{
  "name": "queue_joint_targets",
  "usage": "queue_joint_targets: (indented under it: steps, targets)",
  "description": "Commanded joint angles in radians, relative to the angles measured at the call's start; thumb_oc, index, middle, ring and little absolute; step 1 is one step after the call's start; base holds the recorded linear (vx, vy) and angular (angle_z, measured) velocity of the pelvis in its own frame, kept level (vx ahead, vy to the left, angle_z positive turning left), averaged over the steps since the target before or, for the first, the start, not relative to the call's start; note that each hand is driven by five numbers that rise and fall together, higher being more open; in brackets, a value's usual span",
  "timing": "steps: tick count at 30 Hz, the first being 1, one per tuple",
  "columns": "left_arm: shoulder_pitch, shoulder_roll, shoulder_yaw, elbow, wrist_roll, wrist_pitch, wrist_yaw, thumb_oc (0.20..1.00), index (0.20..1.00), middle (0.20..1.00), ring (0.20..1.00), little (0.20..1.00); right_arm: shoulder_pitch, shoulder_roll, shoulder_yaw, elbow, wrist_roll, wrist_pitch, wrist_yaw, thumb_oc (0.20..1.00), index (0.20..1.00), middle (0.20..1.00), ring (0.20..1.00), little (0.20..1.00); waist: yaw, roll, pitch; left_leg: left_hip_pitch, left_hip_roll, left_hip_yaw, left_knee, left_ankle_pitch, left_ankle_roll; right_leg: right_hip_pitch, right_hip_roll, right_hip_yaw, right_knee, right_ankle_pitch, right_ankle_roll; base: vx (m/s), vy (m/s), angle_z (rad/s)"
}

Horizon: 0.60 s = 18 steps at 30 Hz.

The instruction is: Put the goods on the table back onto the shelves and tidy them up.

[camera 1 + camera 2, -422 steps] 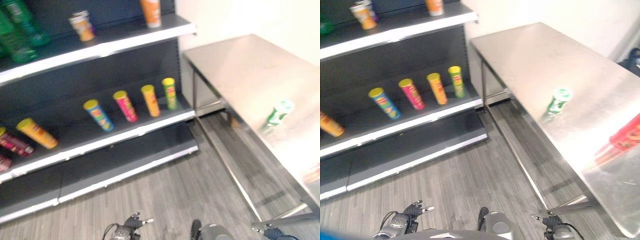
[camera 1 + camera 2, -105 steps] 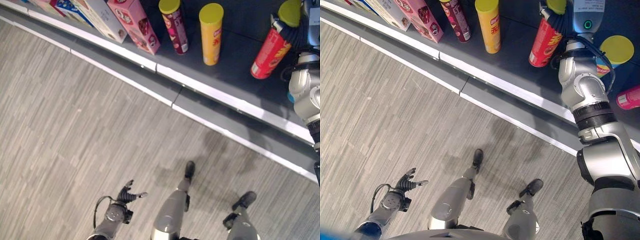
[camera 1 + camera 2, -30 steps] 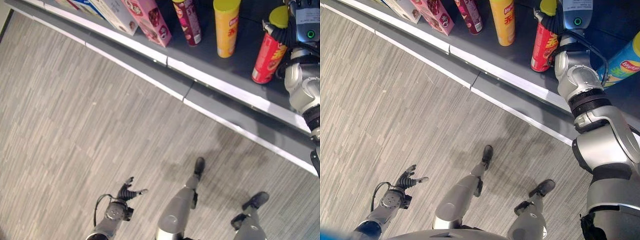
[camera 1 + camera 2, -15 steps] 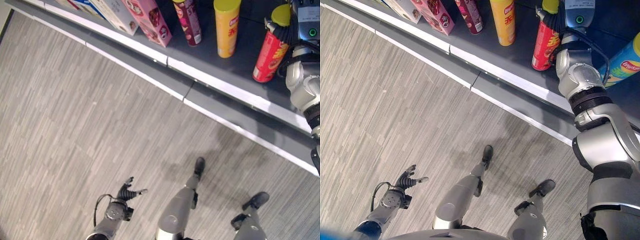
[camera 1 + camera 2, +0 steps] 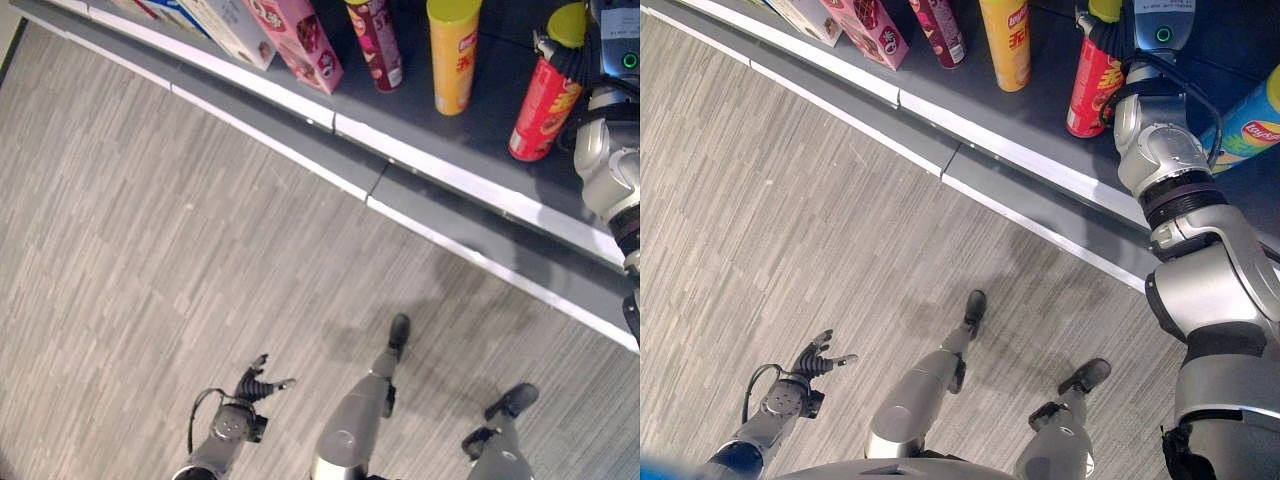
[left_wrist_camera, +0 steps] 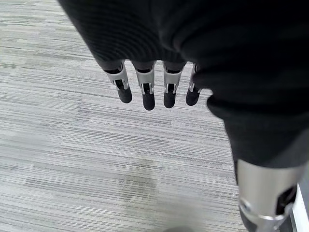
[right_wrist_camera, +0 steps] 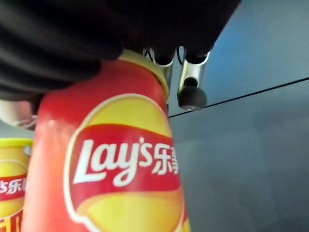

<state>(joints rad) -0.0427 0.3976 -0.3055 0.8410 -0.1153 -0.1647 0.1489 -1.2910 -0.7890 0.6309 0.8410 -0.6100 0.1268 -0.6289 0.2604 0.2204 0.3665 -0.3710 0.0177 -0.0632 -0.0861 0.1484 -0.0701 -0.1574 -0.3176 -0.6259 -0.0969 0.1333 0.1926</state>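
Currently my right hand (image 7: pixel 159 34) is wrapped around the upper part of the tall red cardboard crisp tube with a yellow lid (image 5: pixel 540 105), fingers (image 7: pixel 191 94) curled behind it near the lid. The tube stands slightly tilted on the dark grey shelf (image 5: pixel 470 150), upper right of the left eye view, beside the yellow crisp tube (image 5: pixel 452 60) and near the maroon tube (image 5: pixel 375 45) and pink carton (image 5: pixel 300 45).

Handling judgement: the tube is likely light, with stiff walls that could dent under a hard squeeze; its glossy printed wrap looks slippery. Tall and narrow, so it tips easily. Best hold is around the cylinder wall below the lid, not the lid itself, which may pop off.

My left hand (image 5: pixel 252 385) hangs over the wood-grain floor (image 5: pixel 150 250), lower left, fingers relaxed, holding nothing.
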Motion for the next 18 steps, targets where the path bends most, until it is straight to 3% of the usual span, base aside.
queue_joint_targets:
  steps: [1,5,6,8,9,18]
  targets:
    - [-0.027,0.054,-0.069,0.031,-0.037,-0.012,0.025,1.0,1.0,1.0,1.0,1.0,-0.159,-0.038,0.085,0.017,0.012,-0.005,-0.055,0.2,0.2,0.2,0.2,0.2,0.049,-0.02,0.001,0.029,0.005,0.094,0.023,-0.065,-0.044,-0.072,-0.074,0.086,0.201,-0.074,0.051,0.0,0.0,0.0]
    - [-0.025,0.056,-0.068,0.025,-0.036,-0.011,0.026,1.0,1.0,1.0,1.0,1.0,-0.16,-0.043,0.09,0.013,0.01,-0.002,-0.054,0.2,0.2,0.2,0.2,0.2,0.049,-0.023,0.001,0.03,0.005,0.093,0.022,-0.065,-0.044,-0.072,-0.074,0.085,0.202,-0.074,0.051,0.0,0.0,0.0]
    - [-0.025,0.056,-0.068,0.024,-0.035,-0.011,0.025,1.0,1.0,1.0,1.0,1.0,-0.16,-0.042,0.089,0.014,0.008,0.0,-0.054,0.351,0.351,0.351,0.351,0.351,0.049,-0.022,0.001,0.03,0.005,0.093,0.022,-0.065,-0.044,-0.073,-0.074,0.085,0.202,-0.073,0.051,0.0,0.0,0.0]
    - [-0.024,0.055,-0.069,0.032,-0.034,-0.009,0.026,1.0,1.0,1.0,1.0,1.0,-0.16,-0.039,0.086,0.014,0.007,0.003,-0.057,0.95,0.95,0.95,0.95,0.95,0.05,-0.022,0.002,0.03,0.005,0.093,0.023,-0.065,-0.043,-0.074,-0.074,0.088,0.205,-0.073,0.051,0.0,0.0,0.0]
    - [-0.024,0.054,-0.07,0.035,-0.034,-0.009,0.026,1.0,1.0,1.0,1.0,1.0,-0.159,-0.036,0.084,0.015,0.008,0.004,-0.059,1.0,1.0,1.0,1.0,1.0,0.049,-0.023,0.002,0.03,0.005,0.093,0.024,-0.066,-0.043,-0.076,-0.074,0.09,0.206,-0.073,0.051,0.0,0.0,0.0]
    - [-0.033,0.052,-0.074,0.026,-0.036,-0.009,0.028,1.0,1.0,1.0,1.0,1.0,-0.15,-0.024,0.076,0.014,0.007,0.006,-0.062,1.0,1.0,1.0,1.0,1.0,0.046,-0.023,0.006,0.027,0.004,0.097,0.026,-0.067,-0.043,-0.079,-0.074,0.092,0.207,-0.073,0.051,0.0,0.0,0.0]
